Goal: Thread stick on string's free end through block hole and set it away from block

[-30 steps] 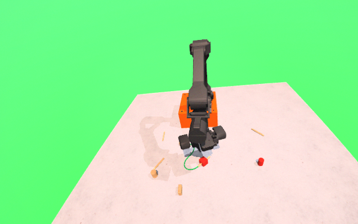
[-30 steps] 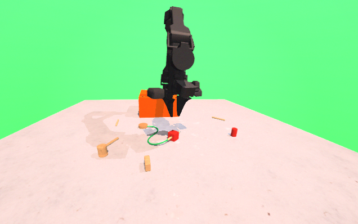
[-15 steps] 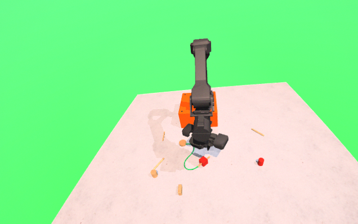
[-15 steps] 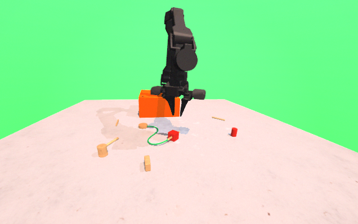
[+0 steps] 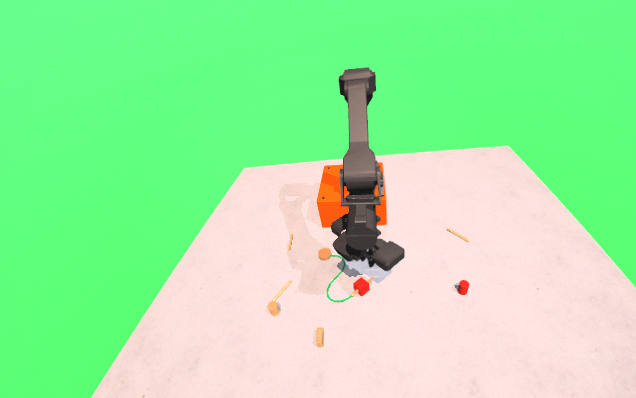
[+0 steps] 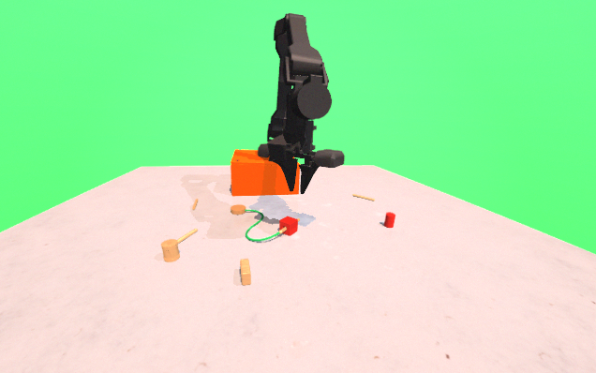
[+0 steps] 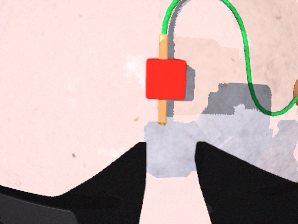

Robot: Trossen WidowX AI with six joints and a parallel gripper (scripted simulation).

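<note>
Hovering above the desk (image 5: 400, 350) (image 6: 351, 305) (image 7: 50, 100) with gripper (image 5: 371, 261) (image 6: 297, 191) (image 7: 171, 144) fingers apart and empty, near the bare end of the stick (image 5: 354, 293) (image 6: 282, 231) (image 7: 162, 111) lying through the red block (image 5: 361, 286) (image 6: 289, 226) (image 7: 166, 79), poking out both sides

The black gripper (image 6: 297, 191) hangs above the pale table (image 6: 328, 300), its 2 tapered fingers slightly apart. A thin wooden stick (image 6: 283, 231) runs through the red cubic block (image 6: 289, 226), both ends showing; the green string (image 6: 255, 240) curves to the round wooden button (image 6: 238, 209).
</note>
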